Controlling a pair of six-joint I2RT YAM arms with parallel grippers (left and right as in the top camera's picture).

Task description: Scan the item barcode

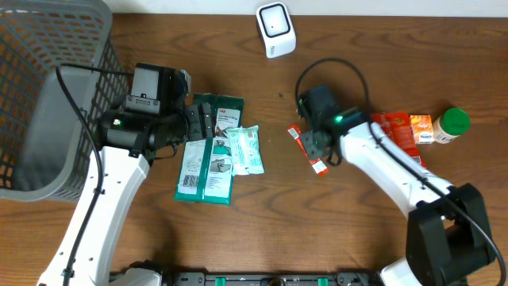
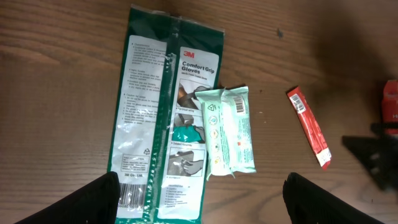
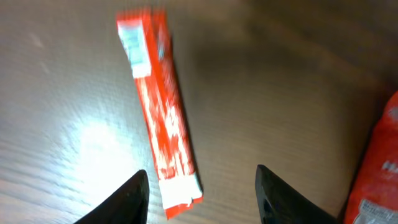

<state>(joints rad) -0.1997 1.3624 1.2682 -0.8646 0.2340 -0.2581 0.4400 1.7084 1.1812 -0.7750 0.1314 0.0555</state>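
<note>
The red stick packet lies flat on the wooden table, set diagonally, with a white label at the end nearer the far edge. In the right wrist view the packet is blurred, and its lower end sits between the fingertips of the right gripper. The fingers stand apart, wider than the packet, and grip nothing. The white scanner stands at the far edge of the table, well apart from the packet. To the packet's right lie a red pouch, a small orange box and a green-lidded bottle. To its left, a mint-coloured wipes pack overlaps the edge of a green gloves pack. The left gripper hovers over the gloves pack with its fingers spread wide and holding nothing. A grey mesh basket occupies the left end of the table.
</note>
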